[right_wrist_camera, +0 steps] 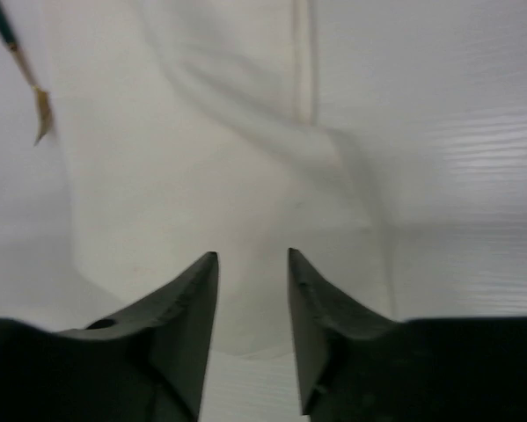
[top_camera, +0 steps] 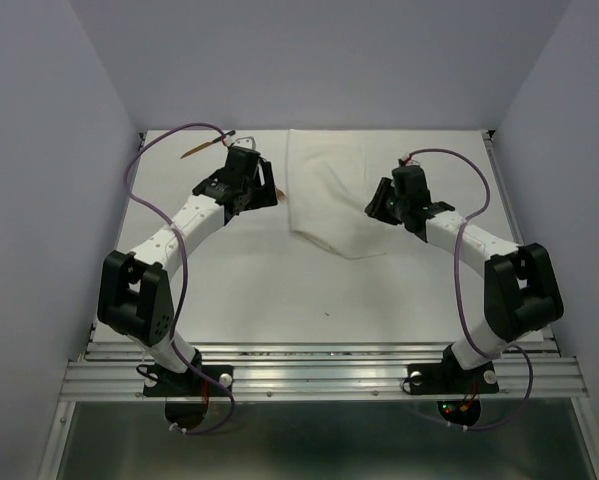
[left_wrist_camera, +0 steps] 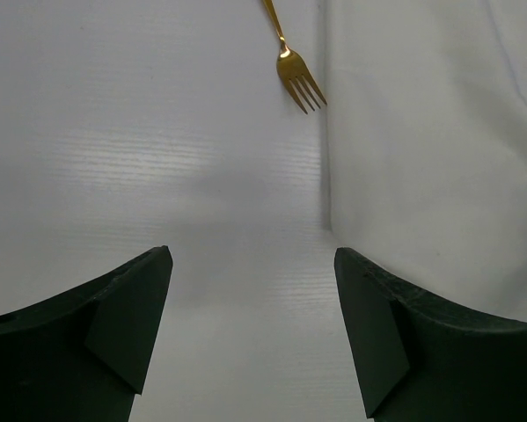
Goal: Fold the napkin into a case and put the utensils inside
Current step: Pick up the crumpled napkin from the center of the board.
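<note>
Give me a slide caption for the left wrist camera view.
Left gripper open over the table, a gold fork ahead beside the white napkin.

Bright, even light, soft shadows; the right wrist view is blurred, its napkin washed out.
</note>
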Available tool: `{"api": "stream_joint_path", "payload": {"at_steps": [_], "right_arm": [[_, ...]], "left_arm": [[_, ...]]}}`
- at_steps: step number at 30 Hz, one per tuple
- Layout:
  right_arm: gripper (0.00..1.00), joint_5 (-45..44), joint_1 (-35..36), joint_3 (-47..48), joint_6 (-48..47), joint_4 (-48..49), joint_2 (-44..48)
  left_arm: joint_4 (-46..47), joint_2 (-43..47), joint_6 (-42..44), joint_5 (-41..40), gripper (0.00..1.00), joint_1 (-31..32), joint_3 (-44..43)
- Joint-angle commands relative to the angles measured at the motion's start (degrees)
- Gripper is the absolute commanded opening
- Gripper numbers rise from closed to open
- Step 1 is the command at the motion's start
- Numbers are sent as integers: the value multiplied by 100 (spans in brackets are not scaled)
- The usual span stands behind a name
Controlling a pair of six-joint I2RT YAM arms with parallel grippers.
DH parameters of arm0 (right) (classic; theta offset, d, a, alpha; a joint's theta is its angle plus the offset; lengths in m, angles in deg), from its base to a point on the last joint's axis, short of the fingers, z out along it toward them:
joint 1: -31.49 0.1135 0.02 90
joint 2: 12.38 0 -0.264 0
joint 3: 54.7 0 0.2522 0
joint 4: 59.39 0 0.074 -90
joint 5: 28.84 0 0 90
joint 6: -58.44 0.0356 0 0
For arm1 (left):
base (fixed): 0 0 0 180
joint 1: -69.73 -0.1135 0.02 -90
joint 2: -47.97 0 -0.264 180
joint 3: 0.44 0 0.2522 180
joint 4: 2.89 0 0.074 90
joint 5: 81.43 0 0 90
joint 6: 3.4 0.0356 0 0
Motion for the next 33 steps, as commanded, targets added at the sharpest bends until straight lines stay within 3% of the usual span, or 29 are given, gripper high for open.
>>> {"api": "stream_joint_path", "payload": {"at_steps": [1, 3, 5, 16, 22, 23, 27, 33], "right_arm": [[53, -200, -517, -337, -282, -373, 131], [62, -174, -587, -496, -466, -470, 53], [63, -78, -587, -540, -564, -619, -71], [52, 240, -534, -637, -766, -505, -563], [33, -630, -201, -427, -845, -786, -862], [23, -631, -200, -392, -846, -787, -880], [1, -552, -200, -374, -828, -725, -635], [1, -481, 80, -32, -854, -865, 42]], "left_arm": [[-64, 291, 113, -92, 87, -4, -110], [-46, 256, 121, -83, 87, -3, -128], [-55, 212, 139, -92, 87, -4, -163], [-108, 54, 95, -109, 87, -4, -225], [-99, 19, 51, -30, 87, -4, -216], [-99, 1, 51, -13, 87, -4, -224], [-125, 36, 42, -4, 87, -3, -225], [-169, 159, 60, -30, 86, -4, -242]]}}
